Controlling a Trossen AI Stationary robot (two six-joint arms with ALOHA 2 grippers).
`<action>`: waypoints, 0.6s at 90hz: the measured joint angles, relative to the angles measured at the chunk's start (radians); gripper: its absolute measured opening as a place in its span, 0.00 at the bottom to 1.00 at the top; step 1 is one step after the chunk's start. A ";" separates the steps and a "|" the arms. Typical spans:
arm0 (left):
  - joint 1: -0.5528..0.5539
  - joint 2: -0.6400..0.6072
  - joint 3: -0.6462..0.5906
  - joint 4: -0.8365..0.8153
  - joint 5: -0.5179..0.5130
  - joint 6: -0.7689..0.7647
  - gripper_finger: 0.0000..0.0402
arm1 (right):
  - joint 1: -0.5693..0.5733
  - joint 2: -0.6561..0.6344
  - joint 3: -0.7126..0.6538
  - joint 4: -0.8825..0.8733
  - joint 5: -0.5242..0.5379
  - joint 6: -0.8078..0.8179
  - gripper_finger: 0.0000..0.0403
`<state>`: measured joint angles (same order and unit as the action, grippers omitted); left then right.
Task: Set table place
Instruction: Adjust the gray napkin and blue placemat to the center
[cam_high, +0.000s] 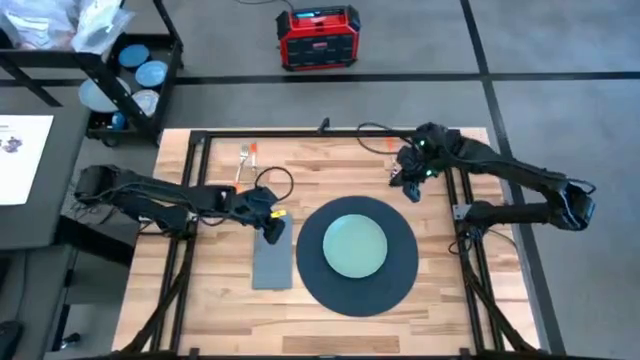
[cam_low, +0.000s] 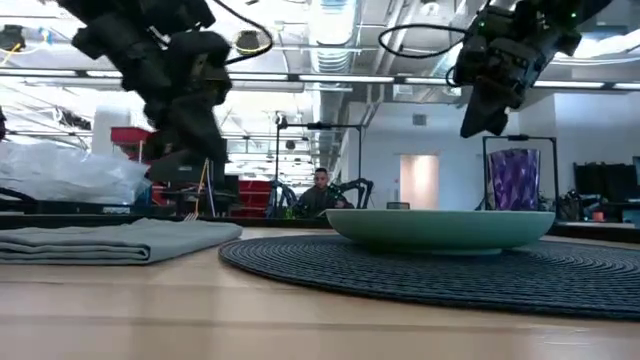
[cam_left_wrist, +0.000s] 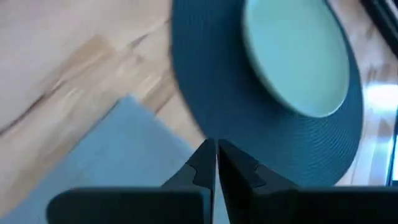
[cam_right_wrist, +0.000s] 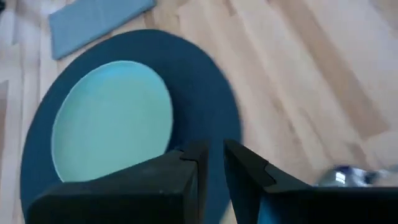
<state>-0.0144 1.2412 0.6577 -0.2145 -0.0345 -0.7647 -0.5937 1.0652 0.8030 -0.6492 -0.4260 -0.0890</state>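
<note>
**Wooden table with mat, plate and napkin laid**

Wood is what we see under everything: the table (cam_high: 210, 300) carries a dark round mat (cam_high: 405, 262) with a pale green plate (cam_high: 355, 245) at its middle. A grey napkin (cam_high: 271, 265) lies just beside the mat, on the left arm's side. At the far edge we find an orange-handled fork (cam_high: 245, 160) lying well apart from the mat. A purple cup (cam_low: 516, 179) stands beyond the plate in the low view.

Our left pincer (cam_high: 272, 231) hangs over the far end of the napkin, its fingers pressed together with nothing between them. Our right pincer (cam_high: 410, 188) hovers above the table near the mat's far edge; its fingers stand slightly apart and hold nothing. A person (cam_low: 320, 192) sits in the room behind.
</note>
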 joint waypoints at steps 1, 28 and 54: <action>0.000 0.006 0.006 -0.001 0.002 0.005 0.00 | 0.002 0.000 0.000 0.003 0.000 0.003 0.10; -0.032 0.140 0.150 -0.023 0.003 0.127 0.00 | 0.082 0.001 -0.171 0.214 0.007 0.116 0.10; -0.040 0.167 0.185 -0.071 0.002 0.166 0.00 | 0.118 0.001 -0.321 0.332 0.009 0.232 0.04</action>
<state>-0.0545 1.4079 0.8425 -0.2859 -0.0322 -0.5987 -0.4759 1.0660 0.4817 -0.3167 -0.4173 0.1431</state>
